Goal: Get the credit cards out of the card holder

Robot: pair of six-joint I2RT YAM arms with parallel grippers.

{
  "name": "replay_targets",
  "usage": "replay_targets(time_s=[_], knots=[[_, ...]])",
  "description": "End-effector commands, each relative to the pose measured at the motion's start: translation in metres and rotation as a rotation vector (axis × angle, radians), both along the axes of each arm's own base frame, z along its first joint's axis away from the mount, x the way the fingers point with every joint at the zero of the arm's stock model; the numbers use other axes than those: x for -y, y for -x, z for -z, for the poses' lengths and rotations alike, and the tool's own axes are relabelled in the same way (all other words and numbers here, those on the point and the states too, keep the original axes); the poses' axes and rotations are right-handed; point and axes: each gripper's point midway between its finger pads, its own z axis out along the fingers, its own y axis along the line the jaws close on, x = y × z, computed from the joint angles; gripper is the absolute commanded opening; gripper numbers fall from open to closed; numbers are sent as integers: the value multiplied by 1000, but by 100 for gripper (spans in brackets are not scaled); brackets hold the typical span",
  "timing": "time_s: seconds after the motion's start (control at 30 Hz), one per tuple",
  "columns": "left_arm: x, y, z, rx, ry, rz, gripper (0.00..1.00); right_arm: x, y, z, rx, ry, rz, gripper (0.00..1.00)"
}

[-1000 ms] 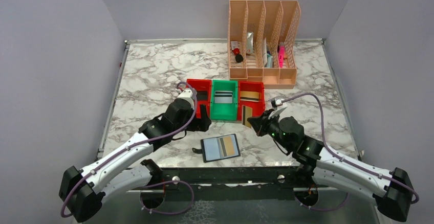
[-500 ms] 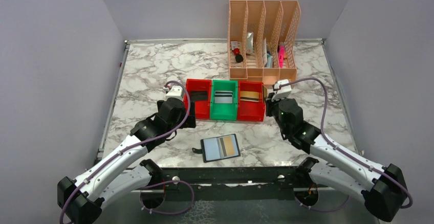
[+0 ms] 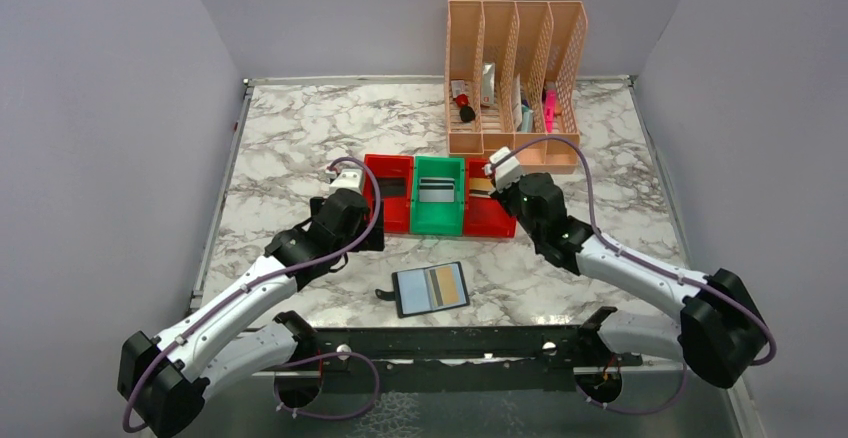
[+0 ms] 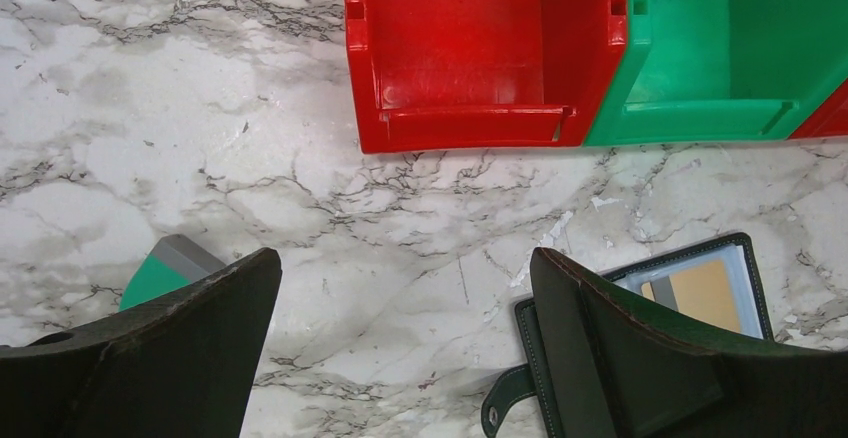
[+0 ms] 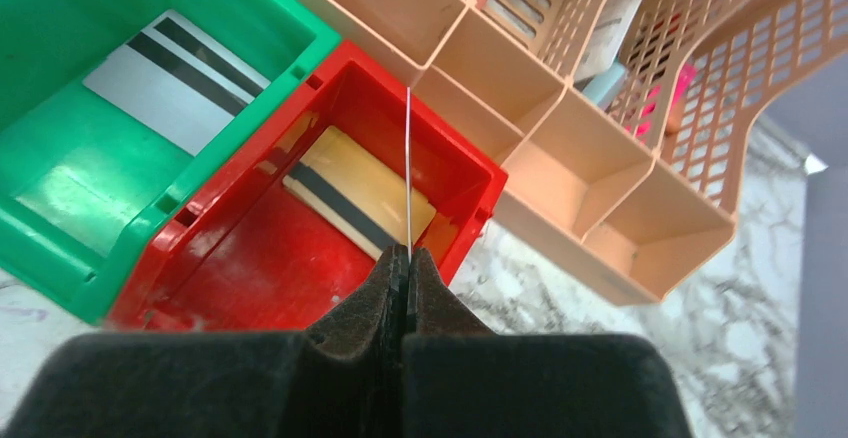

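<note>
Pinches a card (image 5: 408, 168) edge-on in the right gripper (image 5: 405, 258), jaws pressed flat together on its lower edge. Hangs it over the red bin (image 5: 215, 203) just right of the green bin (image 3: 438, 220), above a tan card (image 5: 350, 193) already lying inside. A second ago: same gripper at the near side of that bin. Half a second ago: out beyond its right end. So swings around into a drop position, with no release yet. Reads as the delivery of one more card, only the opening of the jaws left to do.

Holds the left gripper (image 4: 405, 268) spread wide and empty, to the near left of the green bin, close to the front of the other red bin (image 4: 460, 128). Sits further left than a second ago, hardly shifted since half a second ago. Shows a green-and-grey sliver (image 4: 170, 263) behind one finger; cannot tell whether a card on the table.

Leaves the card holder (image 3: 432, 288) lying open on the table on the near side of the green bin, apart from both grippers and unmoved through all three moments, a tan-faced card (image 4: 700, 293) showing in its pocket. Probably means more pulling to come after this drop.
</note>
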Motion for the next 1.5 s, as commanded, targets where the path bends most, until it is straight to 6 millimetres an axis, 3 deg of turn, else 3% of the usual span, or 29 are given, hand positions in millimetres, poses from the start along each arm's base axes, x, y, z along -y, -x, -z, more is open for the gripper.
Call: replay_targets(time_s=[0.0, 0.27, 0.57, 1.1, 1.33, 1.47], knots=[[-4, -3, -4, 14, -19, -8, 99, -9, -20, -9, 63, 159, -66, 1], [-5, -2, -6, 18, -15, -8, 99, -27, -33, 20, 21, 273, -169, 1], [-5, -2, -8, 26, -6, -5, 99, -18, -52, 58, -2, 499, -176, 1], [-2, -1, -4, 8, -9, 11, 99, -26, -65, 84, 31, 634, -269, 1], [-1, -1, -3, 4, -12, 12, 99, -28, -59, 94, -4, 632, -310, 22], [-1, -1, -2, -1, -13, 15, 99, -26, -56, 99, -27, 632, -312, 27]])
